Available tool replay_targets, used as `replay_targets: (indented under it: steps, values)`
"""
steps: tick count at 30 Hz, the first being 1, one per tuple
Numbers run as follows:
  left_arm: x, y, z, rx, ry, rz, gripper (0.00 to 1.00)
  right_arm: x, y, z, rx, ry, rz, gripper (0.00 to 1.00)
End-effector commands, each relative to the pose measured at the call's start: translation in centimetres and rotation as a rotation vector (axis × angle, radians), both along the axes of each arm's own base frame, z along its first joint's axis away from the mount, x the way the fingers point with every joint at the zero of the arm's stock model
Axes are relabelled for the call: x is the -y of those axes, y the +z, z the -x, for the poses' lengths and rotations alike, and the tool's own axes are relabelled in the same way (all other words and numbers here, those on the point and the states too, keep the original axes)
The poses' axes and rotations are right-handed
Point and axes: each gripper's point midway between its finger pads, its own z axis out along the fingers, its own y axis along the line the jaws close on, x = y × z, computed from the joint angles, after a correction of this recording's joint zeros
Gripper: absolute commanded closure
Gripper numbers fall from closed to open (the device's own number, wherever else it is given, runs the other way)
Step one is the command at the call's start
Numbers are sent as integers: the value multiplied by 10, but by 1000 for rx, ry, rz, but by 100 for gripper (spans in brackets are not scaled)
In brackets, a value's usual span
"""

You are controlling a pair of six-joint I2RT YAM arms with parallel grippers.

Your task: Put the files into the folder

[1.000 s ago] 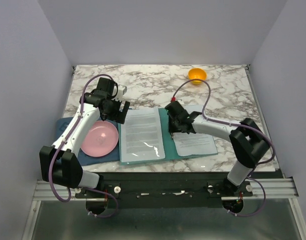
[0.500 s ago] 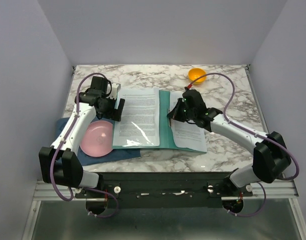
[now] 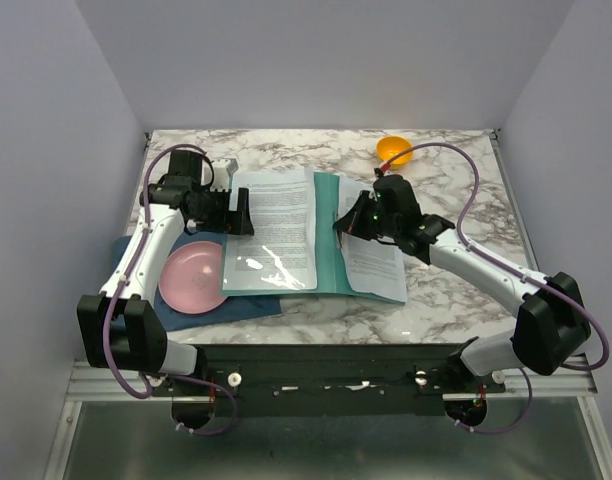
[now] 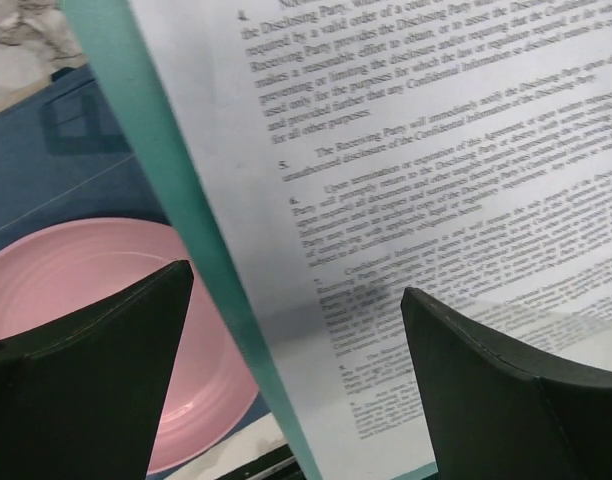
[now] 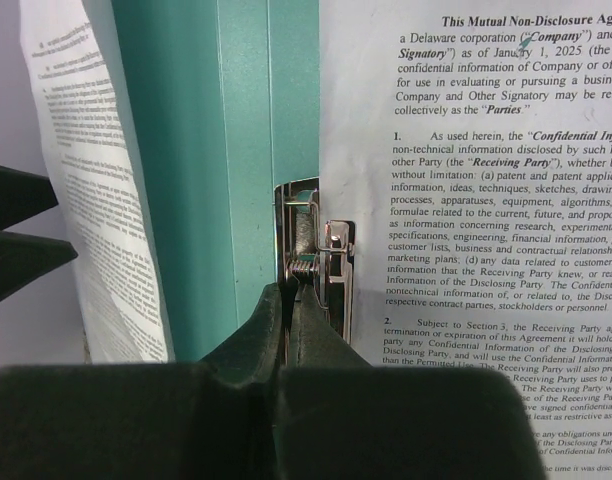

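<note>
The right gripper [image 5: 289,290] is clenched. Its two fingers press together with hardly a seam between them, and their tips meet the lower end of the metal clip [image 5: 316,255] on the spine of the folder [image 5: 206,150]. Whether they pinch any part of the clip cannot be told. Just right of the clip, one of the files [image 5: 466,200] lies flat on the folder's right half.

The left gripper [image 4: 296,280] is released, its fingers wide apart, and the folder's outer left edge runs between them. A second sheet [image 4: 406,150] lies on that left half, which looks raised off the table in the right wrist view. Beneath the left finger sits a pink plate [image 4: 66,290] on a dark blue placemat [image 4: 56,160].

The folder is held open in the air above the middle of the marble table [image 3: 466,200], with its near left corner over the placemat. An orange bowl [image 3: 394,151] stands near the far edge, apart from the folder.
</note>
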Motion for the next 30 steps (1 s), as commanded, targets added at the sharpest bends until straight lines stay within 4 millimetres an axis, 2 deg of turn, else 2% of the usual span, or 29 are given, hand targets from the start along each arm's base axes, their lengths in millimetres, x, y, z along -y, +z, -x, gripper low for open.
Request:
replay_targets:
  steps: [1,8,12,15,17,19,20,22,24,26,30]
  values:
    - [28,27,10,26,-78,169,1,-6,13,1,20,9,-72,99]
    - [32,30,17,7,-97,198,1,-8,4,2,0,12,-84,99]
    - [36,42,20,12,-107,225,1,-9,-3,2,-10,16,-72,99]
    - [43,59,21,25,-121,275,1,-14,-17,2,-47,36,-61,99]
    - [47,71,20,34,-118,307,2,-20,-34,4,-87,59,-61,99]
    - [51,76,20,29,-128,326,4,-24,-45,5,-109,70,-69,99]
    - [52,79,18,36,-132,330,6,-24,-60,7,-138,69,-55,99]
    - [55,76,16,15,-140,339,7,-26,-69,8,-150,73,-56,99]
    - [59,69,12,-7,-145,342,8,-24,-87,13,-188,72,-37,99]
    - [65,64,11,-26,-162,351,10,-27,-89,10,-176,77,-51,99]
    - [82,48,5,-110,-189,408,14,-29,-112,14,-213,90,-43,99]
